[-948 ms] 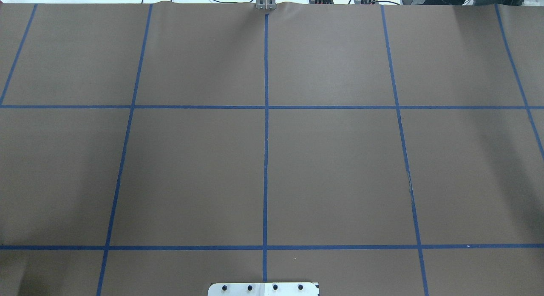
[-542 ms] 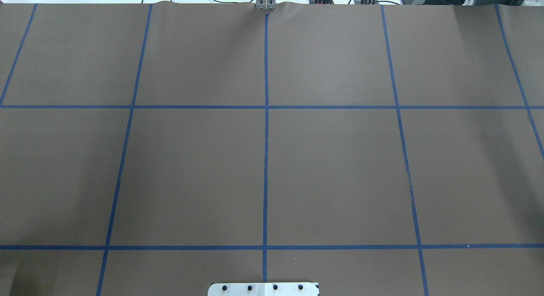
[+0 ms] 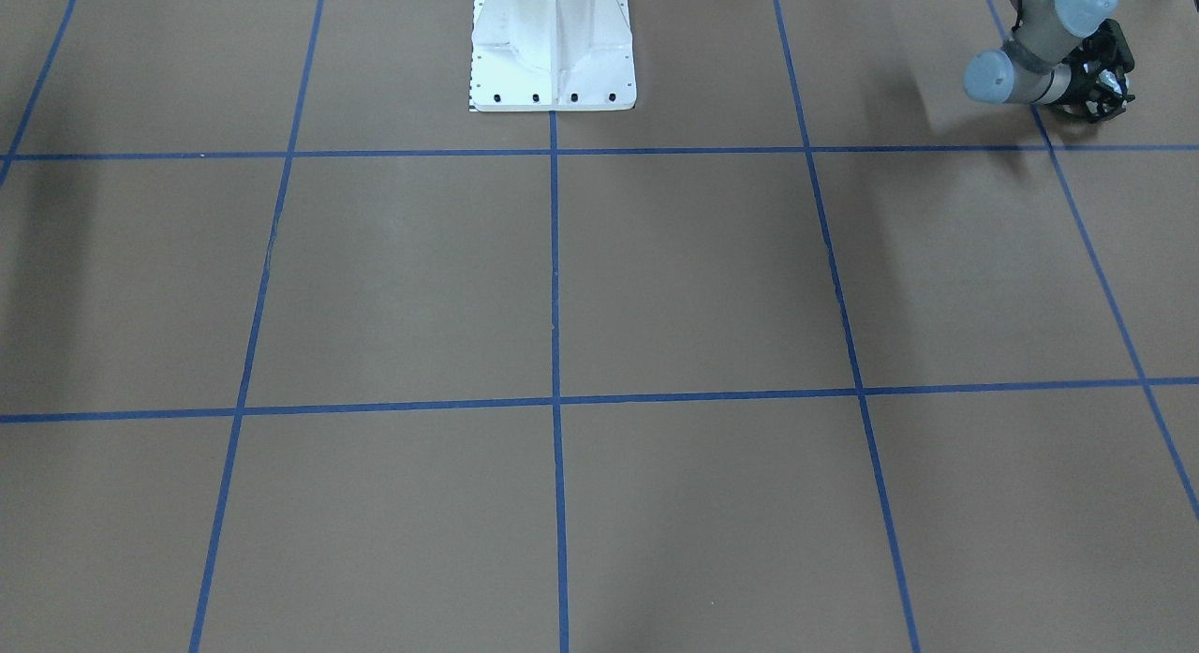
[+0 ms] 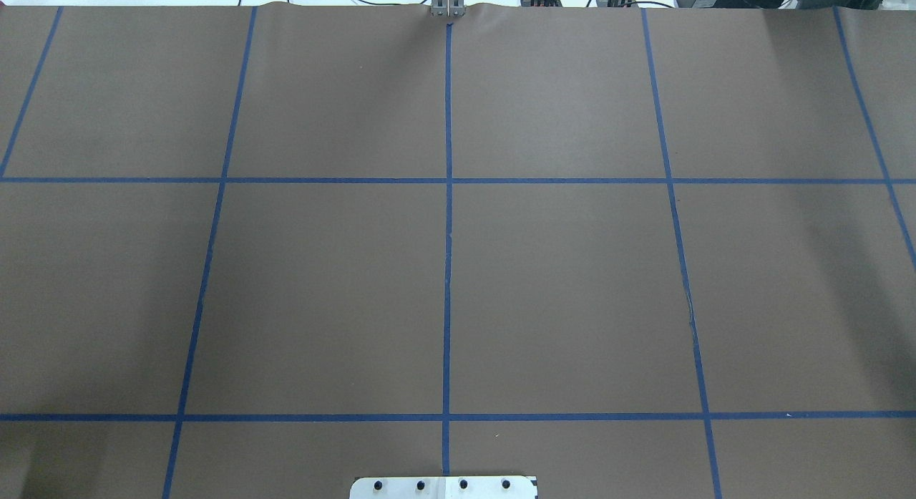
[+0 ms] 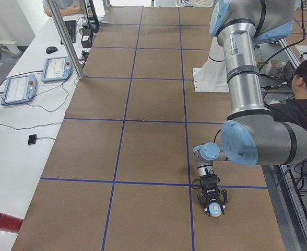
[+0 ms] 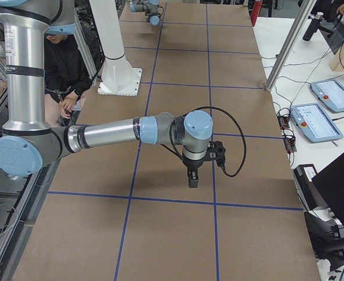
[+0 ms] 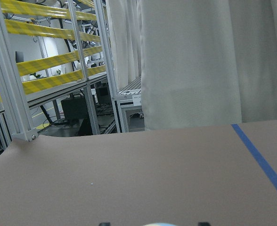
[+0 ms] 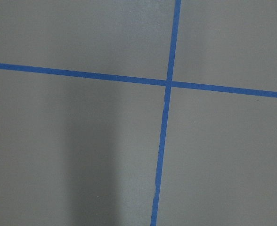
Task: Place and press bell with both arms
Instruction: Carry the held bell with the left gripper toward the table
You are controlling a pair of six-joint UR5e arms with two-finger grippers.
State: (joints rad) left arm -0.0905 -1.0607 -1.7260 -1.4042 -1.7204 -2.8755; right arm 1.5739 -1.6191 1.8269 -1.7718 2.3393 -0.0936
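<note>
Sitting between the fingers of the left gripper (image 5: 214, 206), the bell (image 5: 214, 209) is being held low over the table (image 4: 572, 270), far out on the robot's left of the white pedestal (image 5: 208, 73). Its pale-blue dome and cream centre are showing towards the left-end camera. The fingers are closing narrowly on either side of it, so I am judging it gripped. Whether its base is touching the table cannot be told. Being round, the bell is offering no long axis to line up on; only its button side is mattering.

The left arm (image 5: 247, 94) is plainly the nearer one, since it is carrying the bell. The right gripper (image 6: 192, 177) is hanging point-down over the table well apart on the pedestal's other side, at the end of the outstretched right arm (image 6: 107, 133). How far it is open I cannot tell, as only the right-end camera is catching it. The coming move is probably turning on that gap: the bell needs setting down somewhere nearer the pedestal, where the right gripper can come over its button.

The left-end view is giving the bell whole, while the left wrist view is catching only a blue sliver at its bottom edge. The front view is showing the left gripper but no clear bell, and the overhead view is showing neither arm nor bell
</note>
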